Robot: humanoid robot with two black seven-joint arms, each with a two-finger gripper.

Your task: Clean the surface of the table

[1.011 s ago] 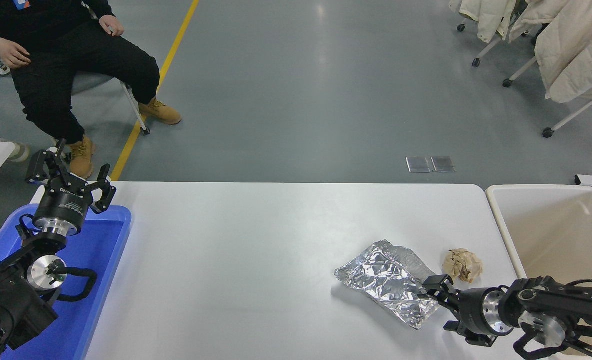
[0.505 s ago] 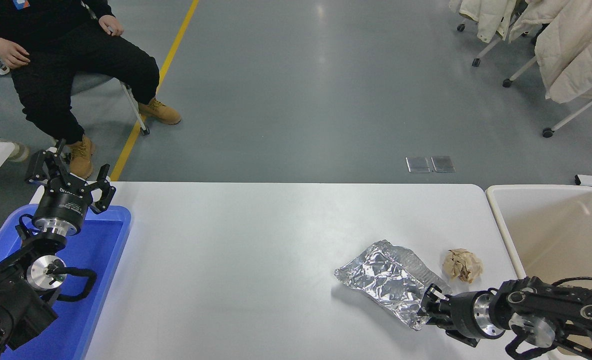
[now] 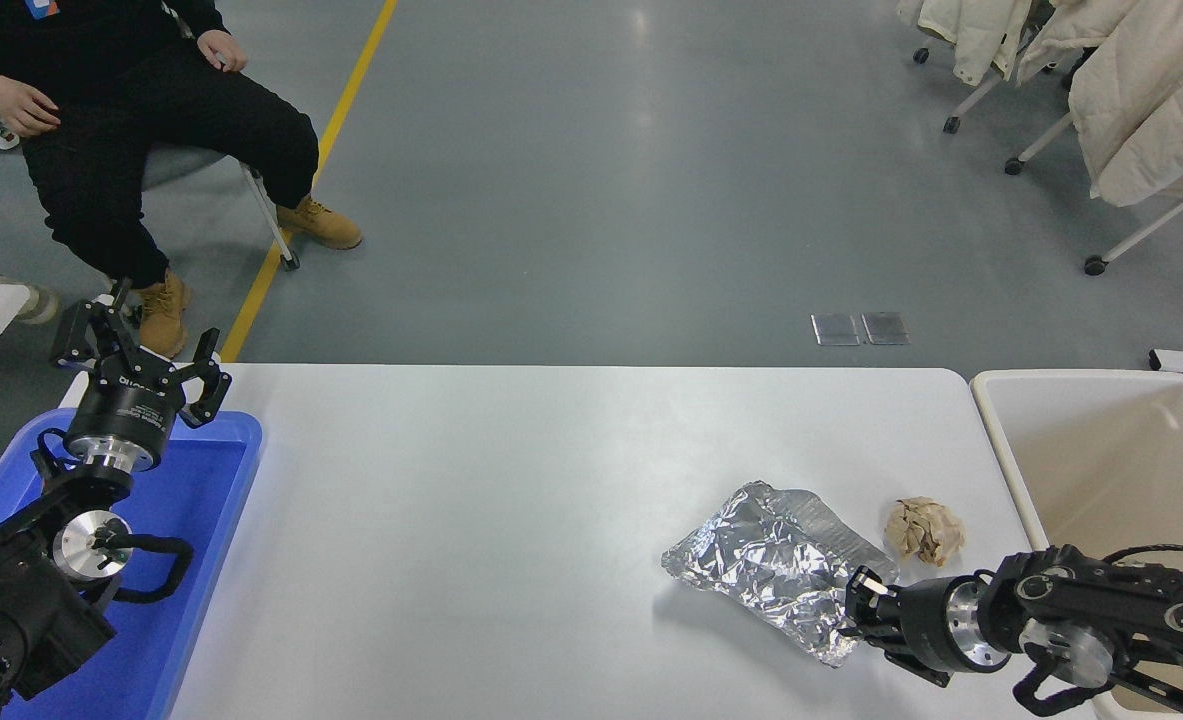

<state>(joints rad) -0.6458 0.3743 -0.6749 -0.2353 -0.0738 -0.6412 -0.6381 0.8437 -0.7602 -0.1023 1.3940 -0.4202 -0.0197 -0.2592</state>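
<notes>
The white table surface (image 3: 511, 520) fills the lower middle of the head view. A crumpled silver foil bag (image 3: 766, 565) lies on it at the right, with a crumpled brown paper ball (image 3: 923, 530) just to its right. My right gripper (image 3: 859, 612) comes in from the lower right, lies low over the table, and its fingers are closed on the bag's near right edge. My left gripper (image 3: 143, 362) is parked at the lower left above the blue tray, fingers spread open and empty.
A blue plastic tray (image 3: 201, 520) sits at the table's left end under my left arm. A beige bin (image 3: 1101, 460) stands off the table's right end. A person sits on a chair (image 3: 111, 110) beyond the far left corner.
My right gripper moved left and closed from open onto the foil bag's near right edge. The bag shifted slightly left. The left arm has not moved.
</notes>
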